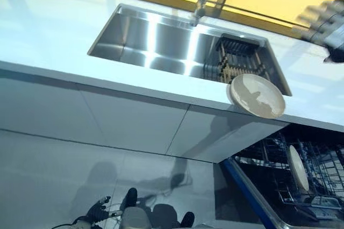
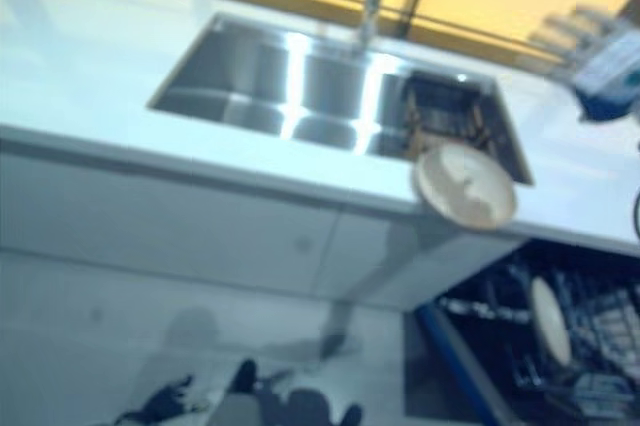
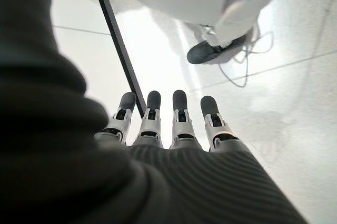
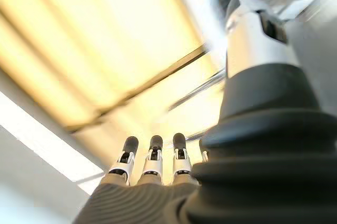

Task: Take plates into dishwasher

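One plate (image 1: 256,95) lies on the worktop (image 1: 48,30) edge just beside the sink (image 1: 161,41), free of both hands, and a second plate (image 1: 299,168) already stands upright in the open dishwasher (image 1: 301,186) rack below. The right hand (image 1: 325,22) hovers over the worktop with fingers straight and empty; the left hand (image 3: 174,124) hangs low by the floor, fingers straight too. I judge this the reach for the next plate: the right hand must drop to the overhanging rim and close on it.

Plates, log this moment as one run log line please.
plate on counter edge by sink | second plate racked in dishwasher | right hand raised, empty | left hand low, open
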